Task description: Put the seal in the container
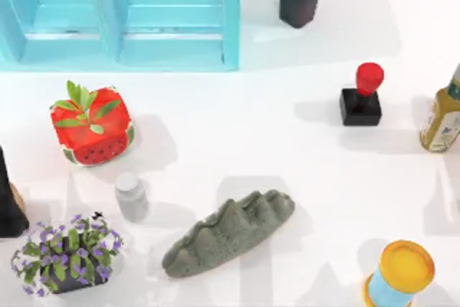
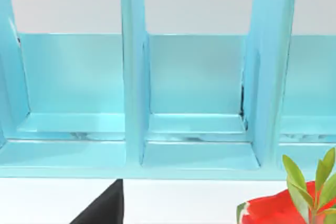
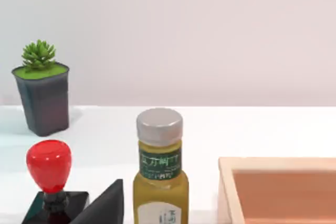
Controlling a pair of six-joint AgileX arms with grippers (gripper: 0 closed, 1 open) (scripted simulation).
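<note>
Presently, item by item, outward from the right wrist camera:

1. Right claw (image 3: pixel 102 205): a dark wedge of it at the frame edge, just beside the seal. Whether it stands wide or narrow cannot be told. It holds nothing that can be seen.
2. Seal, a black square block with a glossy red rounded knob (image 3: pixel 50 182): upright on the white counter (image 1: pixel 237 141) and untouched.
3. Yellow-green glass bottle with a silver cap (image 3: pixel 159 171): upright, near the seal, on the side away from the divider rack.
4. Pale peach open box with thick walls (image 3: pixel 278 184): beyond the bottle from the seal, apparently empty. Judged the likelier container.
5. Dark square pot with a green succulent (image 3: pixel 42 95): behind the seal, well apart.
6. Turquoise divider rack with open compartments (image 1: pixel 230 26): far from the seal, at the counter's back. The left claw (image 2: pixel 102 208), a dark wedge whose state likewise cannot be told, faces it.

Step in hand: approach, with no grasp yet made. The next move calls for the right claw to come over the red knob, close on it clear of the bottle, then lift and carry the seal to the box.
</note>
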